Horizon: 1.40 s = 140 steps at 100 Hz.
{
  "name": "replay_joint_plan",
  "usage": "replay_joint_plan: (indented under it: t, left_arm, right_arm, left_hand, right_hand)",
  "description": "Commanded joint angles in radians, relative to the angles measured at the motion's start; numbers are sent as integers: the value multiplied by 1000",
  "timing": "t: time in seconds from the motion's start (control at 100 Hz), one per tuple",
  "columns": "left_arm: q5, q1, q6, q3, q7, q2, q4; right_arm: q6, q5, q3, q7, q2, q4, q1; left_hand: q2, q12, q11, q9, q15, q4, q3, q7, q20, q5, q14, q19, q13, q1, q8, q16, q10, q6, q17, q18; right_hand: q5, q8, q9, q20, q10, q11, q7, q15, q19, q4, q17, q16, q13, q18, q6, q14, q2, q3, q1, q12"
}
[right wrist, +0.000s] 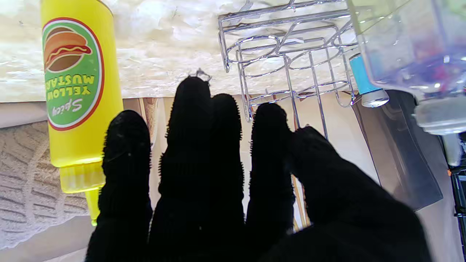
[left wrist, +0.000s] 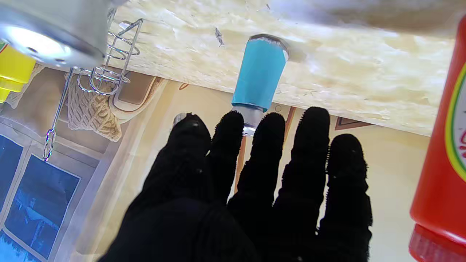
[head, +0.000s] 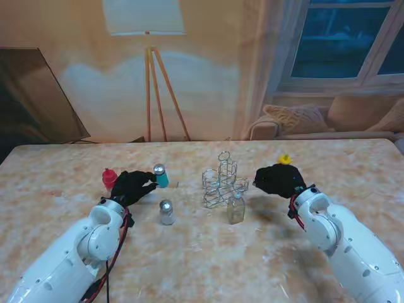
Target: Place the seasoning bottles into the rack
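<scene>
**Still at the reach: no bottle in the rack yet**

Plainly, this looks like the approach step. The wire rack [head: 222, 180] stands mid-worktop [head: 202, 259] with nothing in its rings. The left hand [head: 131, 185] holds nothing, fingers [left wrist: 267, 145] extended and slightly apart, its tips just beside the teal bottle [head: 161, 176]; the red bottle [head: 109, 178] stands on its far left side. The right hand [head: 278, 179] is likewise spread and holding nothing, with the yellow mustard bottle [head: 285, 159] just beyond it. A steel shaker [head: 166, 212] and a clear bottle [head: 236, 208] wait nearer to me. Next, I judge, the left fingers must wrap the teal bottle's body, then lift it upright toward a rack ring.
</scene>
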State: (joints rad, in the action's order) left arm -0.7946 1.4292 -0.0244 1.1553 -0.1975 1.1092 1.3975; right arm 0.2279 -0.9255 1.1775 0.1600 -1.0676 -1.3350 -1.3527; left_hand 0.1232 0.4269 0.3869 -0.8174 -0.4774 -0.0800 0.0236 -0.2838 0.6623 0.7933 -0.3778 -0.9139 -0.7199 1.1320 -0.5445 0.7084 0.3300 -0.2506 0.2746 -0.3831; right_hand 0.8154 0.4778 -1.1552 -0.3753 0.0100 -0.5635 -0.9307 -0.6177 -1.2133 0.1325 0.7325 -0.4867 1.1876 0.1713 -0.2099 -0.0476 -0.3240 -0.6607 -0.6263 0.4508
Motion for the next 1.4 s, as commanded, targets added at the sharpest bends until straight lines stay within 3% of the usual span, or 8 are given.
replay_joint_plan:
  t: [0.0,1.08,1.39]
  left_arm:
    - [-3,4,-3,2,11,1,4]
    - [-1,0,-8,10,4,2,-4]
    - [-5,6,-8,16,0,2,1]
  right_arm:
    - [-2,-4,-2,-15,-2,-6,-10]
    - [-3,-2,-16,-25,-1,10,14]
    - [59,-19,16,-60,7,-11,42]
  left_hand:
    - [-44,8,5,26,-11,28,-16,-7,26,-21,-9,-5,12,44,-11,22,-3,6,-15,-19]
    - [-44,8,6,25,-11,29,-17,-7,27,-21,-9,-6,11,45,-11,22,-3,6,-15,-20]
    - [-44,8,6,24,-12,29,-17,-8,28,-21,-9,-7,11,45,-11,22,-4,6,-14,-20]
  right_hand:
    - [-14,9,14,-17,7,-19,1,-10,3,-15,-12,-27,-6,15,-30,-8,25,8,-33,35]
    - [-15,9,14,-16,10,-19,1,-8,6,-15,-13,-27,-7,14,-32,-9,26,9,-32,35]
    - [-16,9,15,-16,13,-19,1,-8,7,-15,-11,-27,-6,11,-35,-15,28,10,-30,35]
